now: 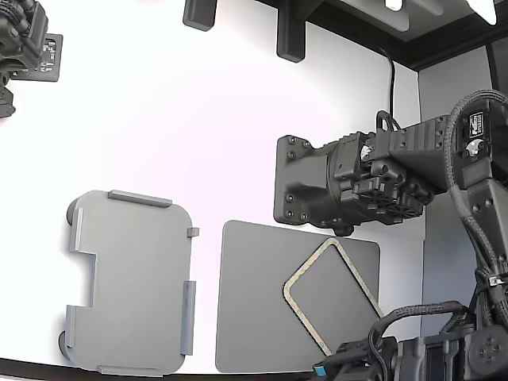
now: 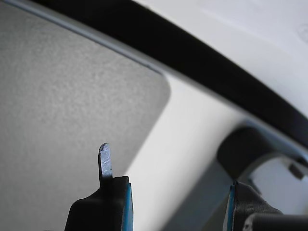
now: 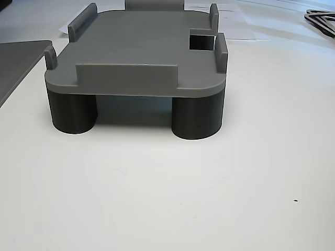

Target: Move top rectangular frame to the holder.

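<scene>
The main risk, as I judge it, is a poor grip: the frame is thin and lies flat on the mat, so a finger could skate over it, push it across the mat, or pinch the mat's surface instead of the rim. If only one side is caught, the hollow outline could swing or slip on the way to the holder, and it could hang up on a raised tab rather than seat between them. The frame is a slim tan outline with rounded corners and an open centre, faintly speckled along its edge; in the exterior view it sits turned at an angle on the dark mat's right part, its lower corner hidden behind the arm's cabling. That skew means it must be rotated to match the holder, another chance for a misfit. The holder stands on the white counter at the exterior view's left, just beside the mat, nothing on it; the other view shows it raised on round feet, with edge tabs and a notch. The claw is spread wide and grips nothing: in the wrist view one finger ends in a thin metal tip, with the mat's rounded corner and bare counter beyond it.
</scene>
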Controlling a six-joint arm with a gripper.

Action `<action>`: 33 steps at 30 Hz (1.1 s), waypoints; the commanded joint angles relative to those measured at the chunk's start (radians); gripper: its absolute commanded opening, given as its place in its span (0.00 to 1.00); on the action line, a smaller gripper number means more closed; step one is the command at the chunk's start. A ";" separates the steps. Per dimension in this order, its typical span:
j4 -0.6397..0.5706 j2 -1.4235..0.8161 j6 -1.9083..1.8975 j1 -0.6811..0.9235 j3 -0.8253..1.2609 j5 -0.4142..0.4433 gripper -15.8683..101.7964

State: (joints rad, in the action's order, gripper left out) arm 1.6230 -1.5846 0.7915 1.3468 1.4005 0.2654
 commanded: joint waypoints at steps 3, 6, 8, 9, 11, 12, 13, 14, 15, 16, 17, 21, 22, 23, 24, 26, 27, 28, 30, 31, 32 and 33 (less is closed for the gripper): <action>-0.038 -0.008 -0.035 0.041 0.032 -0.048 0.81; -0.058 0.003 -0.077 0.074 0.075 -0.091 0.83; -0.077 0.012 -0.112 0.098 0.101 -0.115 0.82; -0.083 0.017 -0.123 0.107 0.117 -0.129 0.82; -0.092 0.023 -0.149 0.120 0.141 -0.167 0.82; -0.092 0.026 -0.164 0.123 0.146 -0.187 0.80; -0.092 0.031 -0.176 0.127 0.149 -0.202 0.79; -0.091 0.037 -0.184 0.130 0.149 -0.219 0.80; -0.089 0.041 -0.190 0.135 0.147 -0.232 0.80; -0.089 0.046 -0.198 0.138 0.143 -0.239 0.79; -0.087 0.048 -0.204 0.141 0.140 -0.244 0.78; -0.112 0.049 -0.204 0.141 0.156 -0.252 0.78; -0.118 0.052 -0.201 0.141 0.161 -0.252 0.79; -0.120 0.057 -0.198 0.141 0.161 -0.255 0.80; -0.120 0.061 -0.196 0.141 0.160 -0.259 0.80; -0.120 0.067 -0.192 0.143 0.158 -0.278 0.81; -0.121 0.069 -0.190 0.143 0.161 -0.285 0.81; -0.124 0.069 -0.190 0.143 0.166 -0.291 0.81; -0.124 0.071 -0.187 0.143 0.169 -0.302 0.79; -0.126 0.071 -0.186 0.143 0.172 -0.305 0.78; -0.127 0.071 -0.183 0.143 0.178 -0.310 0.78; -0.133 0.069 -0.181 0.143 0.187 -0.314 0.77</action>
State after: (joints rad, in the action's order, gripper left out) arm 1.4987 -1.4956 0.6075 1.4987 1.5984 -0.0445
